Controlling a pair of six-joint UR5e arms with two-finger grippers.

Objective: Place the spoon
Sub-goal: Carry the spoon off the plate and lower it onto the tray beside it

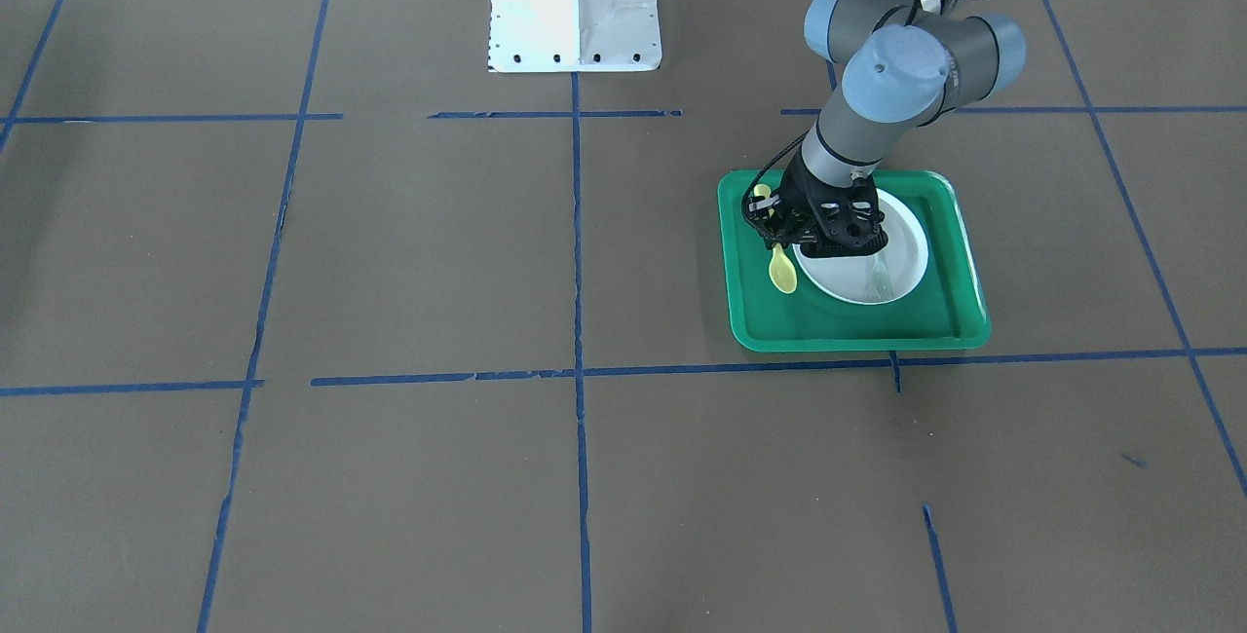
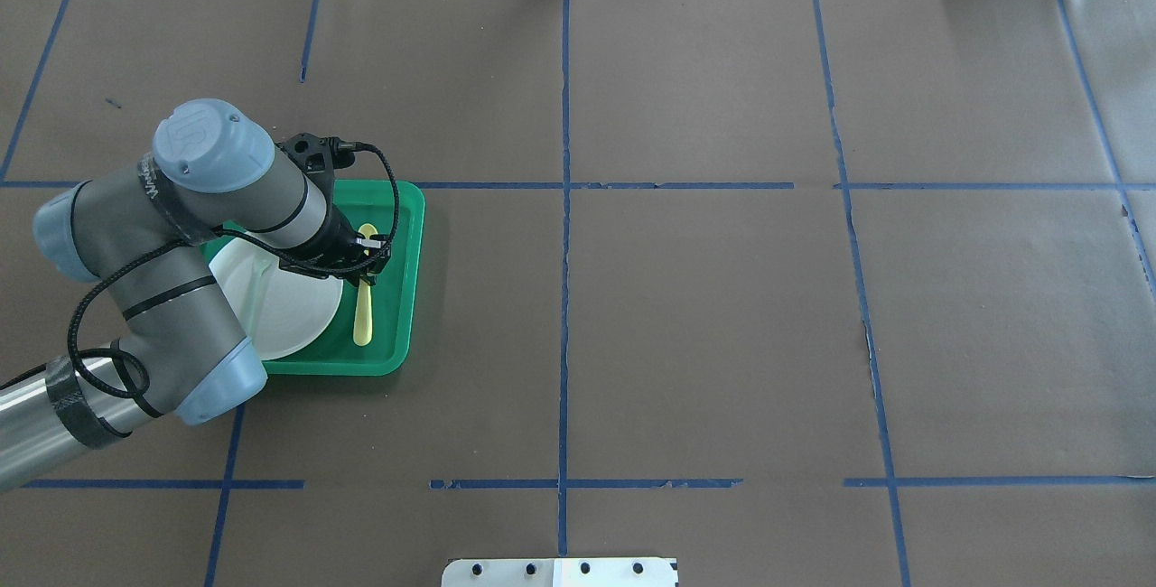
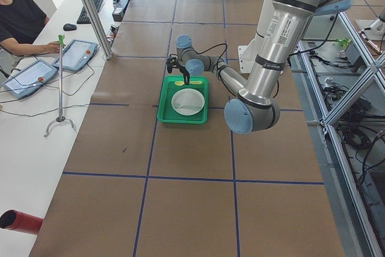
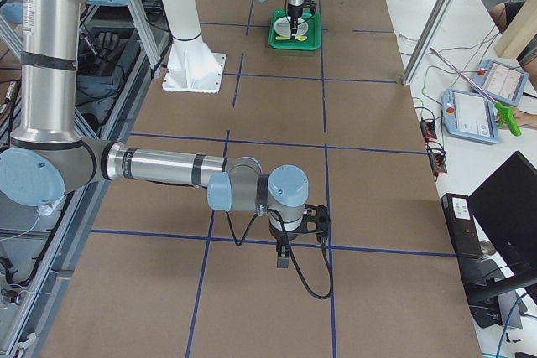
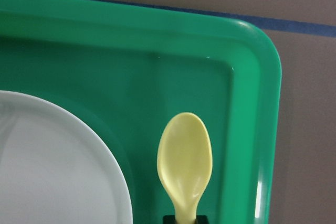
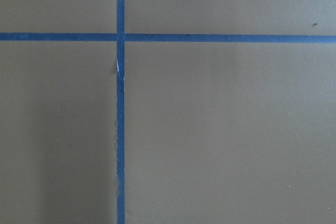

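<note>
Left hand (image 2: 365, 273) is down inside the green tray (image 2: 397, 334). Its fingertips are pinched close on the neck of the yellow spoon (image 5: 185, 161). The left wrist view shows only a dark tip at the neck, with the bowl face-up ahead of it.

In the overhead view the spoon runs roughly 12 to 6: bowl toward 12, near the tray's far corner, and handle end toward 6. It sits in the strip of tray floor at 3 o'clock of the white plate (image 1: 906, 245), just beside the plate rim and not on it. Cannot tell whether it rests on the tray floor or hangs just above.

A pale fork (image 1: 882, 278) lies on the plate. The tray sits on the worktop (image 2: 722, 316) out at 9 o'clock in the overhead view.

Right hand (image 4: 284, 256) is well apart from the tray, pointing down over the bare worktop near a crossing of blue tape lines (image 6: 121, 129). It shows only in the side view, so cannot tell how far open it is.
</note>
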